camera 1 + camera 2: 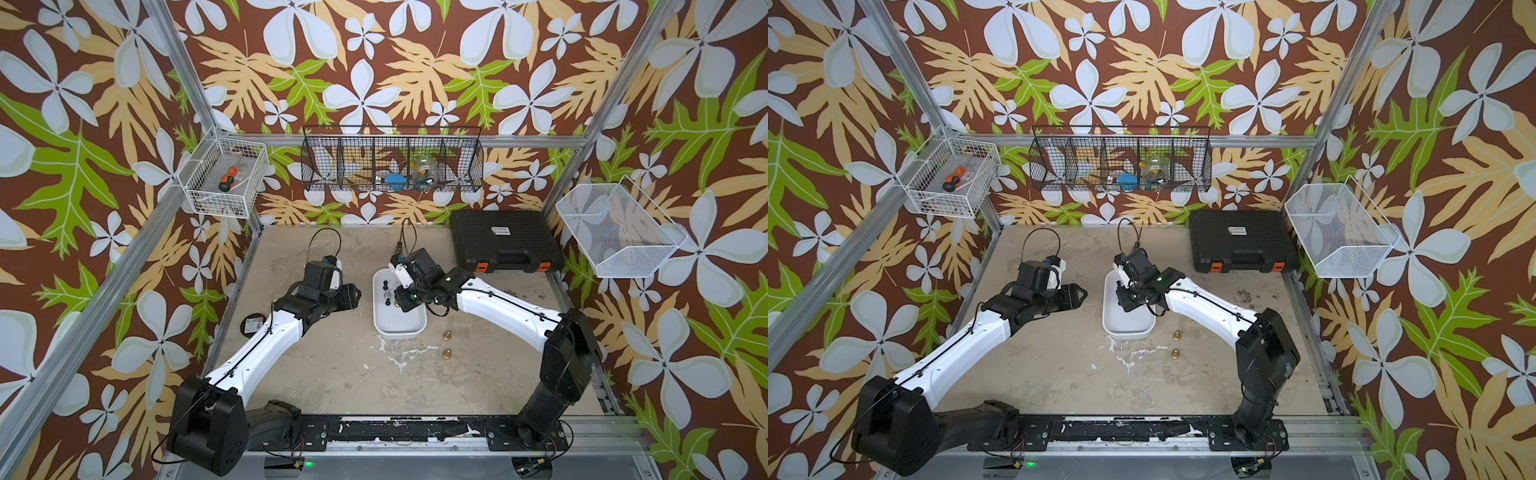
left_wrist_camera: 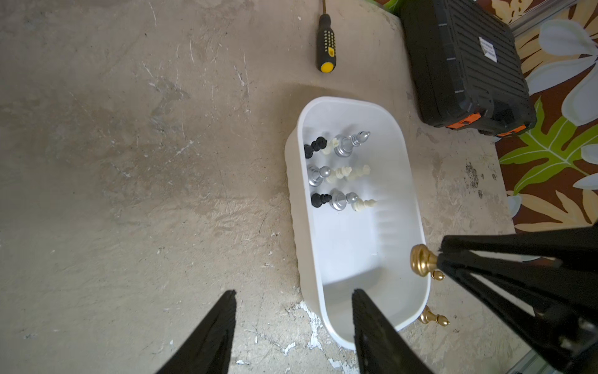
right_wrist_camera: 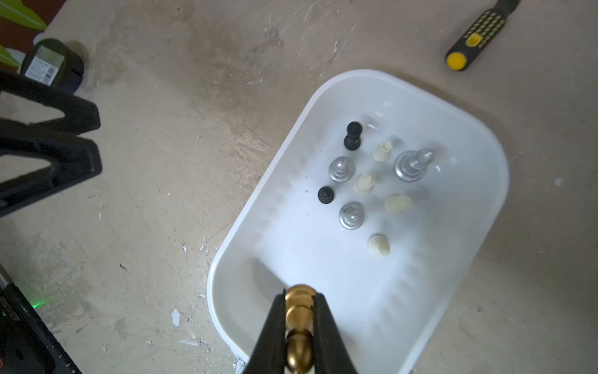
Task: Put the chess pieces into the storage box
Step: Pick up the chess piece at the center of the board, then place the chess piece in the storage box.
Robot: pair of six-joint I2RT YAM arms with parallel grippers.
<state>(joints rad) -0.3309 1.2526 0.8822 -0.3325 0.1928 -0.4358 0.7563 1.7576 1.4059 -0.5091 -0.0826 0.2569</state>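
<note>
**Gold piece (image 3: 300, 311) held over the storage box (image 3: 301, 246)**

Both top views: two gold pieces (image 1: 446, 335) rest on the table (image 1: 332, 365) just beside the box; left arm (image 1: 257, 349) and right arm (image 1: 498, 307) reach forward, elbows bent. Left wrist view: left gripper (image 2: 294, 293), fingers spread, empty, beside the box. Right wrist view: right gripper (image 3: 300, 296) pinches the third gold piece above the box, which holds two black pieces (image 3: 352, 136), three silver (image 3: 341, 169), four cream (image 3: 364, 184).

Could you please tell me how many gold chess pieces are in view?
3. One gold piece is clamped in the right gripper over the storage box; two more gold pieces stand on the table beside the box. Others may be hidden under the arms.
</note>
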